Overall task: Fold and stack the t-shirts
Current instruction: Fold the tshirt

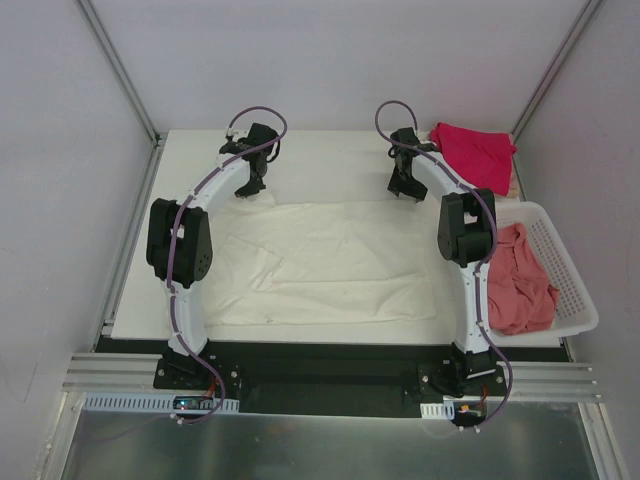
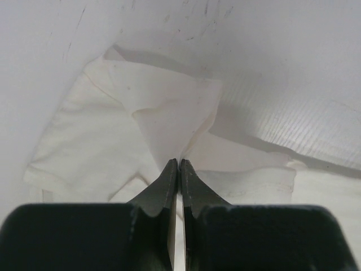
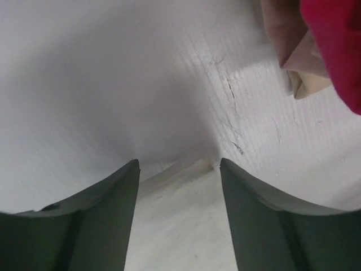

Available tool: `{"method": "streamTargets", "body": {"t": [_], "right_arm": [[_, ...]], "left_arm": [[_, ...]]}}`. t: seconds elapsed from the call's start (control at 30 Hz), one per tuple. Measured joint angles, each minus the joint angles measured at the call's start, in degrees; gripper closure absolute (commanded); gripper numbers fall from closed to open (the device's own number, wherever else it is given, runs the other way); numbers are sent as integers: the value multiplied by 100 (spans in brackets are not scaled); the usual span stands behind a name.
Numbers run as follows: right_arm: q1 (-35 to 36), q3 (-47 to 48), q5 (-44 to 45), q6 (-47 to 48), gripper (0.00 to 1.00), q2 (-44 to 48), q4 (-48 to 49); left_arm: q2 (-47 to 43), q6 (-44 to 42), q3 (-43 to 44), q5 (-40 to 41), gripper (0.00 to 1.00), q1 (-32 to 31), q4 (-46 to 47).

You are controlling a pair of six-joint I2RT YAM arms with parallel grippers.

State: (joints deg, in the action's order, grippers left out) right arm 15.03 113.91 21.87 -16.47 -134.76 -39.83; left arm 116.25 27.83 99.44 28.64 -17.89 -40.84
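Two arms rise from the near edge of the bench [image 1: 330, 150] and curve away toward its far side. Nearest on the right, a white slotted basket [image 1: 568, 270] sits at the bench's right edge, and the salmon-pink t-shirt [image 1: 520, 280] lies crumpled inside it, one part draped over the inner rim. Across the middle of the bench the cream t-shirt [image 1: 330, 265] is spread almost flat, with some wrinkles and a fold near its left sleeve. At its far left corner the left claw [image 2: 178, 161] is pressed fully together, the fingertips meeting on a pinch of the cream cloth, which peaks up into them with creases running out from the grip. At the shirt's far right edge the right claw [image 3: 179, 161] stands spread wide with nothing between its fingers, poised just above the hem where cloth meets bare bench. Farthest off, in the far right corner, the magenta-red t-shirt [image 1: 475, 150] lies folded on a stack. A corner of the tan t-shirt [image 3: 309, 84] peeps out from under it in the right wrist view.
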Motion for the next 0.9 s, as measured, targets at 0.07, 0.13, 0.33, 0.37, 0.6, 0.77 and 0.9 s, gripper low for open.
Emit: {"method": "streamTargets", "body": {"t": [0.07, 0.13, 0.33, 0.37, 0.6, 0.77, 0.9], "right_arm": [[-4, -2, -4, 4, 47, -4, -17], [-4, -13, -11, 4, 49, -7, -35], [2, -411, 0, -55, 67, 179, 192], [4, -481, 17, -55, 72, 223, 195], [22, -658, 63, 66, 99, 326, 210], [76, -951, 20, 267, 99, 494, 382], [190, -1604, -2, 409, 99, 964, 529]], "left_arm": [[-103, 35, -103, 55, 100, -26, 2], [-181, 92, -205, 94, 100, -57, 9], [-339, 232, -509, 199, 100, -94, 2], [-380, 260, -562, 203, 100, -96, 4], [-651, 354, -852, 315, 100, -205, 9], [-968, 472, -1143, 345, 100, -249, 11], [-1335, 566, -1449, 365, 100, -282, 15]]}}
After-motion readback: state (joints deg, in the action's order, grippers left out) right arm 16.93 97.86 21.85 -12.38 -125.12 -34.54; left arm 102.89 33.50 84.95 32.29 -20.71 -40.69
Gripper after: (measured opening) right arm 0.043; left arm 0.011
